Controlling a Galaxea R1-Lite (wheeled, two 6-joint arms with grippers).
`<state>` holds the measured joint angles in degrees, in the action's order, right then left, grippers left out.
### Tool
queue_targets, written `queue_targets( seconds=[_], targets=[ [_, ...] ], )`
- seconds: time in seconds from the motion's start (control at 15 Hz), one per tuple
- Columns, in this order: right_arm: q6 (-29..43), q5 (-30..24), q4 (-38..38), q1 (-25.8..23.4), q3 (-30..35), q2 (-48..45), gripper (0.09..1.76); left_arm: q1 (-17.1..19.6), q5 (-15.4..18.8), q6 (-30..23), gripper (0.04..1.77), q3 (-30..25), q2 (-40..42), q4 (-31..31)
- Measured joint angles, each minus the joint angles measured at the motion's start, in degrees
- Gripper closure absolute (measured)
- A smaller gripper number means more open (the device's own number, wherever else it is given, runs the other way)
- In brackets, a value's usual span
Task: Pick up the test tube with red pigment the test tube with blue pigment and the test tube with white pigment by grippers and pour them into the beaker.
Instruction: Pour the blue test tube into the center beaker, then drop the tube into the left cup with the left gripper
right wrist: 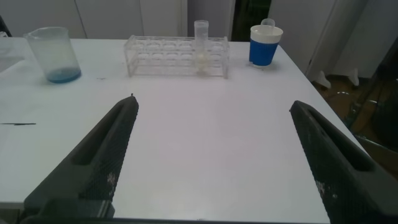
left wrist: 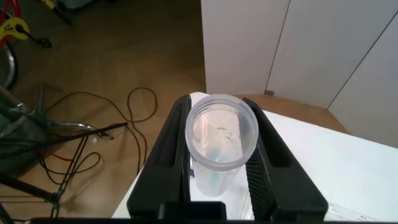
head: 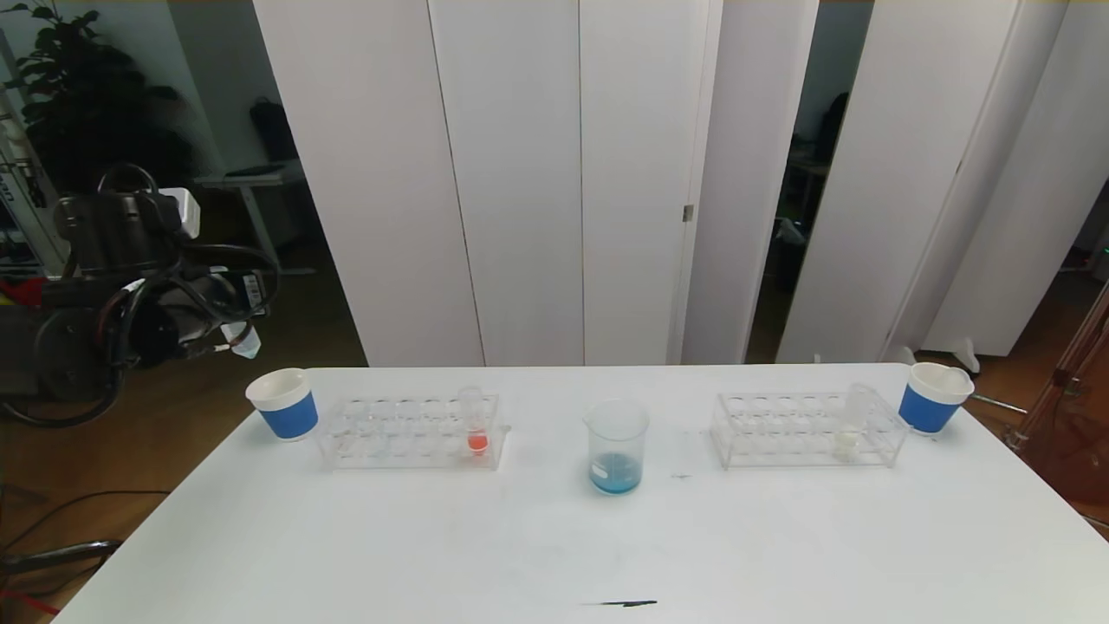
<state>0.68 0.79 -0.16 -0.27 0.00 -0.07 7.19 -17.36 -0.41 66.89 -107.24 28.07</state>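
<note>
The left gripper [left wrist: 217, 180] is raised off the table's left edge, beyond the left blue-banded cup [head: 282, 403], and its two black fingers [left wrist: 176, 149] are pinched against the sides of a clear tube [left wrist: 221, 138] that stands between them with its open mouth facing the wrist camera. Only a faint bluish trace shows inside — probably this is the test tube with blue pigment, though its lower end is hidden by its own rim and the jaws. From the head view just the tube's tip [head: 244, 341] pokes out past the dark arm, tilted, and little else of the grip can be made out there. The beaker [head: 616, 446] stands near the middle of the white table [head: 554, 537], between the two clear racks, with a shallow layer of blue liquid at its bottom. The left rack [head: 411, 431] holds a tube with red-orange liquid [head: 476, 422] at its end nearest the beaker. The test tube with white pigment [head: 853, 422] stands upright in the right rack [head: 807, 429], toward the end nearest the right blue-banded cup [head: 932, 397]. The right gripper [right wrist: 214, 162] cannot be seen from the head — its wrist view shows the jaws spread wide and holding nothing, low over the near side of the table, well apart from the white tube [right wrist: 201, 46] and its rack.
</note>
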Motion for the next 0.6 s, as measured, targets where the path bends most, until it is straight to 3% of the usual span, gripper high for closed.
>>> queue_targets(
  seconds=[0.33,0.6],
  targets=[
    [0.0,0.0,0.0,0.0,0.0,0.0,0.1,1.2,-0.5,-0.9,1.23,3.6,-9.4,9.4],
    [0.0,0.0,0.0,0.0,0.0,0.0,0.1,1.8,-3.7,-0.9,1.23,5.1,-16.1,15.0]
  ],
)
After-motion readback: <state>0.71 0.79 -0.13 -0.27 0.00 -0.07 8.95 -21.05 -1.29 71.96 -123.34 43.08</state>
